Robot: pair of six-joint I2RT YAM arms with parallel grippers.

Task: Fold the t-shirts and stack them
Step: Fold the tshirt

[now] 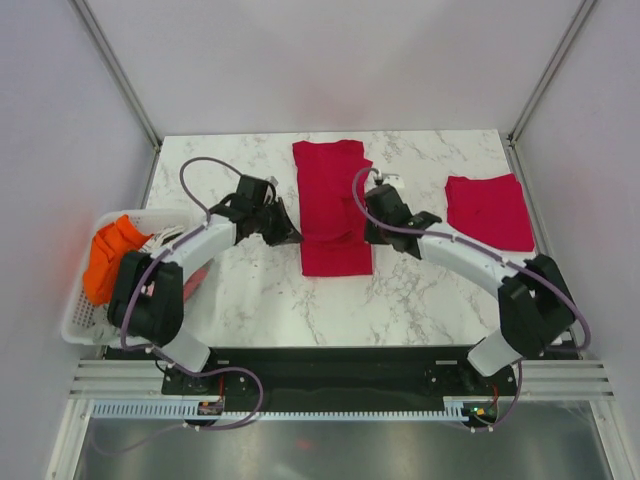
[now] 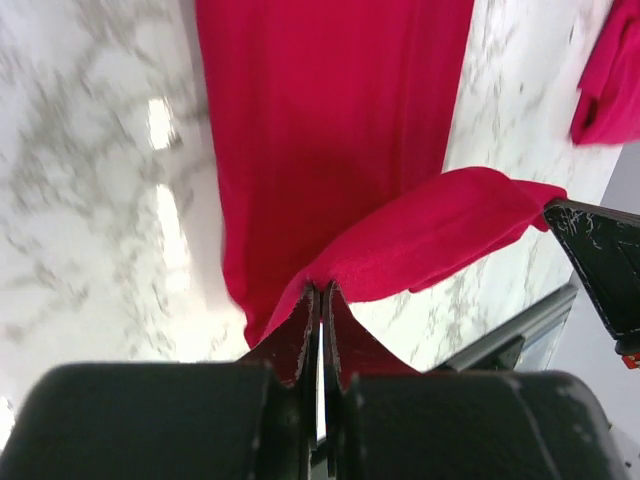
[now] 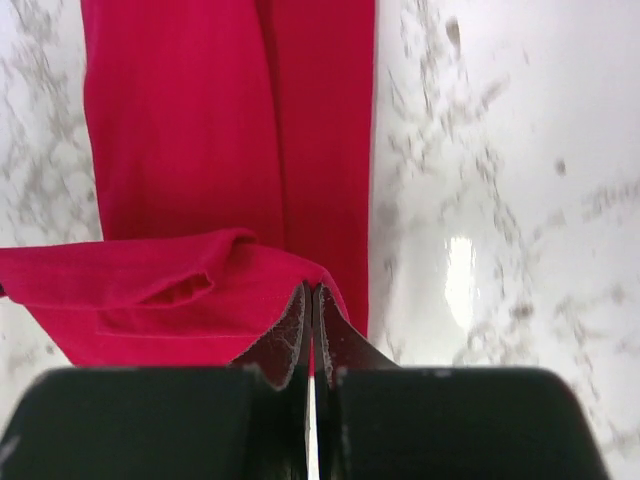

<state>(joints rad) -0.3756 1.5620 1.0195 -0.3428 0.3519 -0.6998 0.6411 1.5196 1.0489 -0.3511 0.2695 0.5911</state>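
T-shirt (image 1: 330,190) inside left pincer (image 2: 320,292), right pincer (image 3: 311,292)

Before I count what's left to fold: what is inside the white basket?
An orange garment lies in the basket, some red cloth beside it. The left arm covers part of the rest.

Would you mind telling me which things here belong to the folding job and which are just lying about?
Job: centre shirt, pinched by left gripper and right gripper; folded shirt.
Lying about: basket; orange cloth in it, possibly more shirts.
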